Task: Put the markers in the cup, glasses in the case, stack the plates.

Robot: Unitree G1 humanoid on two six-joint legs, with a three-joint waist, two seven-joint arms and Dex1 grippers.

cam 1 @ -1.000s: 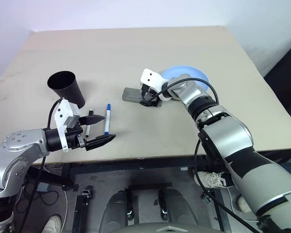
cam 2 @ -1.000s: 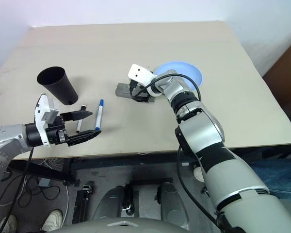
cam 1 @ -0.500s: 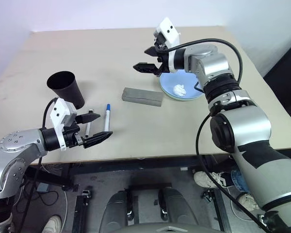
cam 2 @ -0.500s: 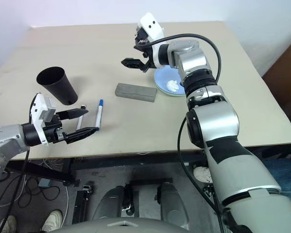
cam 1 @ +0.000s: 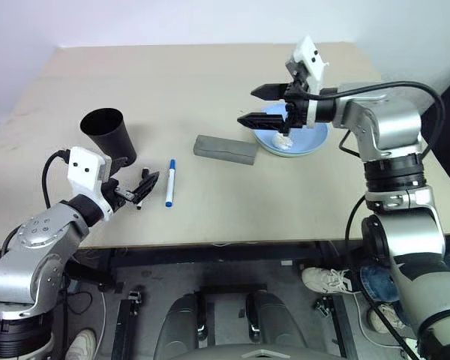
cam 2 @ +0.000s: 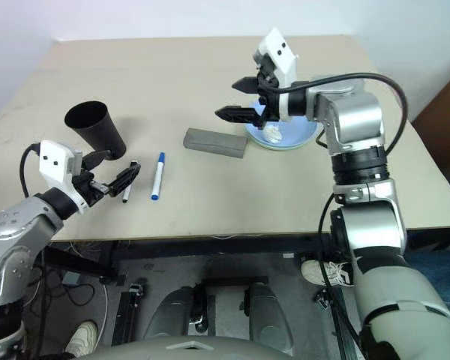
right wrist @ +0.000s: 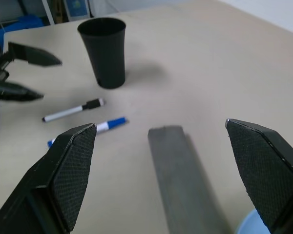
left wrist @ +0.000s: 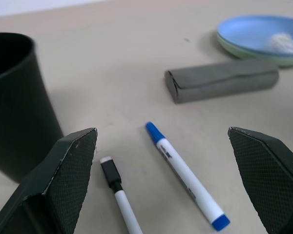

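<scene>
Left gripper [cam 2: 118, 178]: fingers fully spread, empty, by the black-capped white marker [left wrist: 120, 193] and blue-capped white marker [cam 1: 169, 182] near the desk's [cam 1: 210, 67] front edge. Right gripper [cam 1: 253, 106]: fully spread, empty, above the closed grey plastic case [cam 1: 225, 148] mid-desk. No legible writing.

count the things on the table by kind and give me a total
markers: 2, black-capped marker, blue-capped marker
cup: 1
case, shut: 1
plates, stacked: 2, blue plate on green plate
white lump on the blue plate: 1
total: 7
</scene>
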